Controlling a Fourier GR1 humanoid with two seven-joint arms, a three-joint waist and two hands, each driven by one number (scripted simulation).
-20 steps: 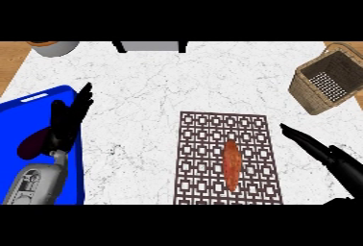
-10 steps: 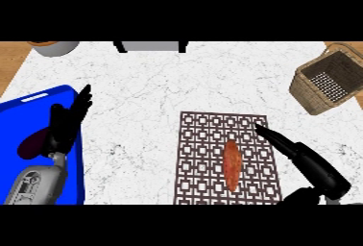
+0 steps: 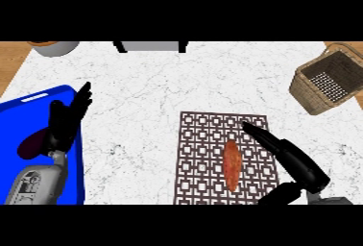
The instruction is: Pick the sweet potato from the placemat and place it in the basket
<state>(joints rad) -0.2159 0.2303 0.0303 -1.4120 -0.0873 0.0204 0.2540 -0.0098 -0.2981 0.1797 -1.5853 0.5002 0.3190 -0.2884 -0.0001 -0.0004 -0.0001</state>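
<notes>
An orange sweet potato (image 3: 231, 164) lies lengthwise on the brown patterned placemat (image 3: 205, 139) in the lower middle of the head view. My right hand (image 3: 287, 158) hovers over the placemat's right side, fingers straight, just right of the sweet potato and apart from it. The wicker basket (image 3: 309, 87) stands at the far right of the counter, tilted. My left hand (image 3: 65, 118) rests open, fingers up, at the left.
A blue tray (image 3: 21, 115) lies under the left hand with a dark purple item (image 3: 30, 146) on it. A grey bowl (image 3: 56, 47) sits at the back left and a grey object (image 3: 150, 46) at the back middle, on the white marble counter.
My right hand has swung left from the counter's right edge onto the placemat, ending close beside the sweet potato. The left hand and the sweet potato have not moved.
</notes>
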